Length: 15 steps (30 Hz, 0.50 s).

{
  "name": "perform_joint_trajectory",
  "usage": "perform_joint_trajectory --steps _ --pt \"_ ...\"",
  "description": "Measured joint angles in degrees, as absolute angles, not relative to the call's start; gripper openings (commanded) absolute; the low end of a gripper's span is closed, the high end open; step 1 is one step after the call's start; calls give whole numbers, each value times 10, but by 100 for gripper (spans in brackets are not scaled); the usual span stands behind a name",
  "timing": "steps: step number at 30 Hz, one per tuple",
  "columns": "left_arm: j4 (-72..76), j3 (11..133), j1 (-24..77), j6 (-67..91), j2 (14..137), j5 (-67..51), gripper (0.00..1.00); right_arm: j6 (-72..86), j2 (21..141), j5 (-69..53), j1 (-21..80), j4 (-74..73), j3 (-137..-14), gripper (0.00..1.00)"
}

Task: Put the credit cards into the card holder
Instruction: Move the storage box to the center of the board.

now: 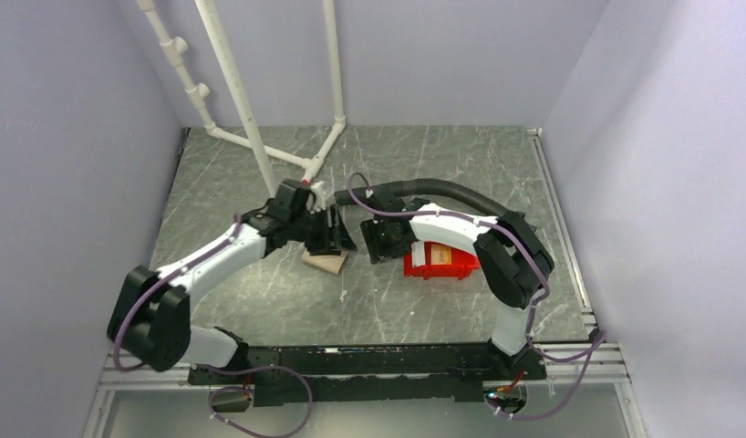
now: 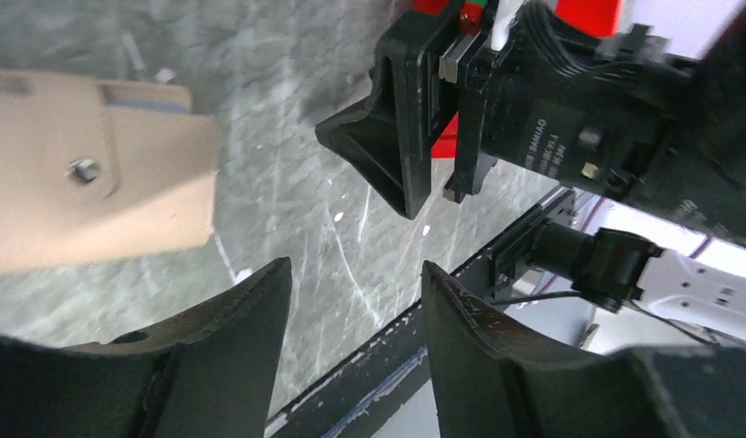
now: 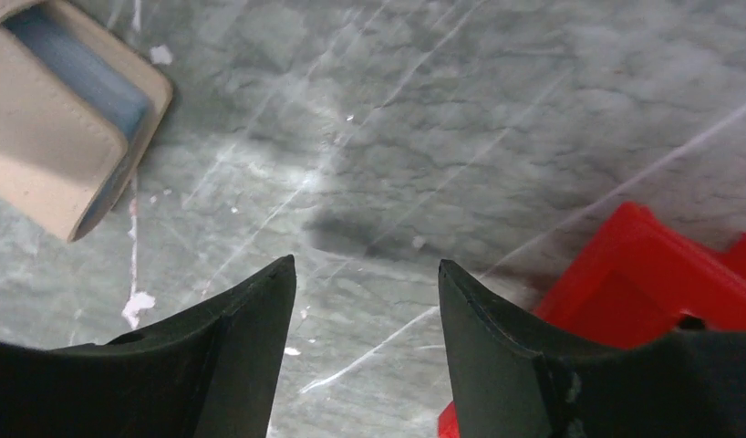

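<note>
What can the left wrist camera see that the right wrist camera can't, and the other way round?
Only the left wrist: the card holder's front with its round snap, the right arm's open jaws, and a black rail at the table edge. Only the right wrist: the holder's open end, bluish inside. Both: the holder, the grey table, bits of red bin, and each camera's own jaws, open and empty.

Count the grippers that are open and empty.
2. The left gripper hovers by the card holder; the right gripper hovers between it and the red bin. None hidden.
</note>
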<state>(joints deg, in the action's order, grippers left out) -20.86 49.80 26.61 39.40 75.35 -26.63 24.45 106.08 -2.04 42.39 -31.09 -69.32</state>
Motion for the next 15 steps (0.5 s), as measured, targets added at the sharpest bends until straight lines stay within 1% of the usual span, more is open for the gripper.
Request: perform_joint_trajectory --steps 7,12,15 --pt "-180 577 368 384 926 -204 55 256 1018 43 402 -278 -627 62" --pt "-179 615 398 371 1009 -163 49 262 962 65 356 -277 -567 62" --pt "-186 619 399 368 1032 -133 41 264 928 70 319 -276 -535 62"
